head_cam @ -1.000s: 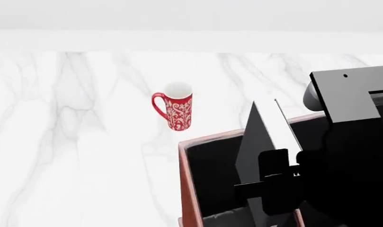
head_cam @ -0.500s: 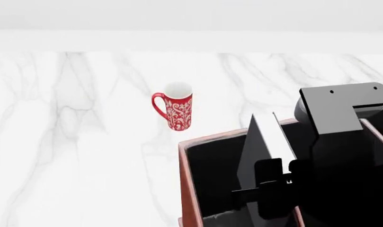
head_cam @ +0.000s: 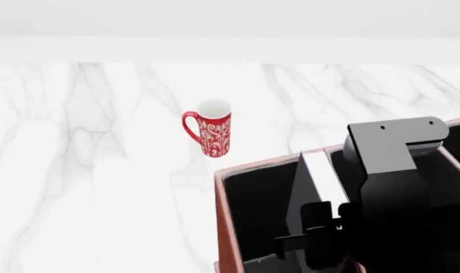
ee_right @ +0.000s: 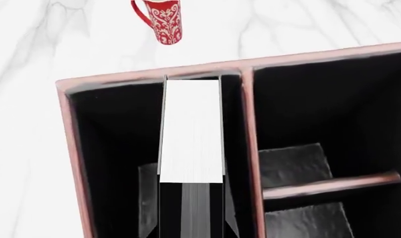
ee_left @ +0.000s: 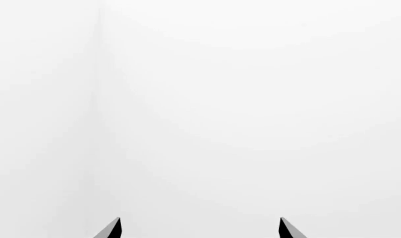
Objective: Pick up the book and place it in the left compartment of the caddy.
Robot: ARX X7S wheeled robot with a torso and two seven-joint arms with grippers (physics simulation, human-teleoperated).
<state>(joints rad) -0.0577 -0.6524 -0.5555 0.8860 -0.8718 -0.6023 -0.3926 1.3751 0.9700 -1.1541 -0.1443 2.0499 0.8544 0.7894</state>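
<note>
Book point(ee_right: 191, 131) upright inside left compartment point(ee_right: 114, 139).

No words, labels, brands or numbers can be read anywhere; the mug point(head_cam: 211, 134) beyond the caddy point(head_cam: 223, 227) carries only a white ornamental pattern, no lettering.

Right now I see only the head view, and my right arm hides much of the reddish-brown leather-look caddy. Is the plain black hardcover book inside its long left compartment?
Observer: Yes. The right wrist view shows the black hardcover book, page edges up, standing in the left compartment.
Operator: What lies beyond the divider?
Observer: Smaller black-lined sections, split by a cross divider.
Operator: And the left gripper?
Observer: The left gripper is open over blank white, holding nothing.
</note>
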